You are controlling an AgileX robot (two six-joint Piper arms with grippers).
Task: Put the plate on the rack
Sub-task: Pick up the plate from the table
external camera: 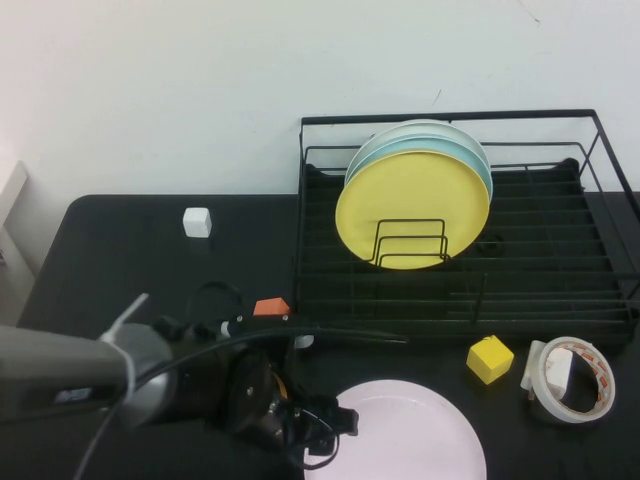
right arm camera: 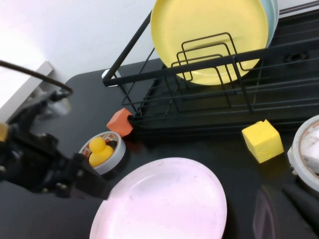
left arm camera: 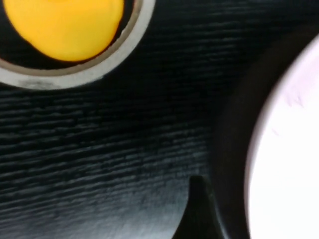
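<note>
The pale pink plate (external camera: 405,438) lies flat on the black table at the front, right of centre; it also shows in the right wrist view (right arm camera: 162,201) and the left wrist view (left arm camera: 289,149). My left gripper (external camera: 332,430) is low at the plate's left rim, open and empty, with one finger (left arm camera: 199,214) on the table just beside the rim. The black wire rack (external camera: 460,290) stands at the back right, holding an upright yellow plate (external camera: 412,205) and light blue plates (external camera: 470,150) behind it. My right gripper (right arm camera: 284,214) hovers closed near the plate's right side.
A yellow cube (external camera: 490,358) and a tape roll (external camera: 570,378) lie between the rack and the table's front right. An orange block (external camera: 271,307) sits at the rack's front left corner. Another tape roll with a yellow duck (right arm camera: 102,152) inside sits beside my left arm. A white cube (external camera: 197,222) is at the back left.
</note>
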